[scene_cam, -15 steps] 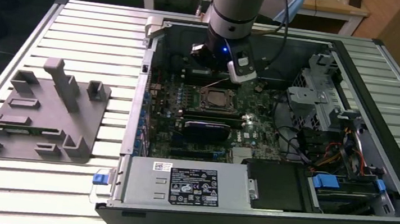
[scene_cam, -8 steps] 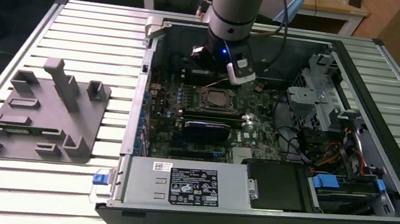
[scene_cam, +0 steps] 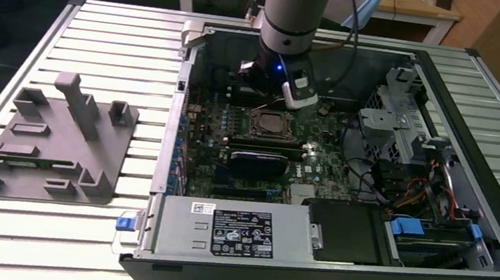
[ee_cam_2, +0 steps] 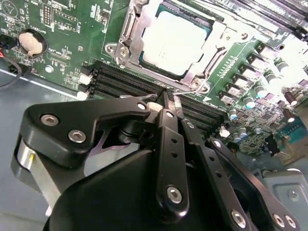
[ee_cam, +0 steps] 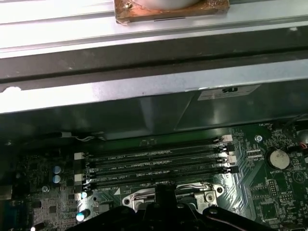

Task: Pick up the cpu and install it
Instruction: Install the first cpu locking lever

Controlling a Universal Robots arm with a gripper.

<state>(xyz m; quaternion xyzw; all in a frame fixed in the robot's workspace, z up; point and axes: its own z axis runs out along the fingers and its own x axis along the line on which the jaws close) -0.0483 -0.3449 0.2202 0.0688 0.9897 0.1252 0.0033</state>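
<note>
On the exterior view's left, a grey holder [scene_cam: 52,142] with upright pegs lies flat on the slatted metal bench [scene_cam: 100,45]. To its right stands the open computer case [scene_cam: 331,262], its green motherboard [scene_cam: 232,127] exposed.

The arm [scene_cam: 288,17] reaches down into the case at the far side of the board. The pincer [ee_cam_2: 166,98] is closed, its two tips meeting with nothing between them, just above the black memory slots [ee_cam_2: 125,82]. In the exterior view the arm's wrist hides the tips.

The cpu [ee_cam_2: 173,41] sits inside the socket frame [ee_cam_2: 127,29], silver top up, clear of the pincer. In the exterior view it shows as a small dark-framed square [scene_cam: 269,122]. Its far edge is cut off in the second wrist view.

On the exterior view's right, cables [scene_cam: 413,194] and drive bays [scene_cam: 403,119] crowd the case.
</note>
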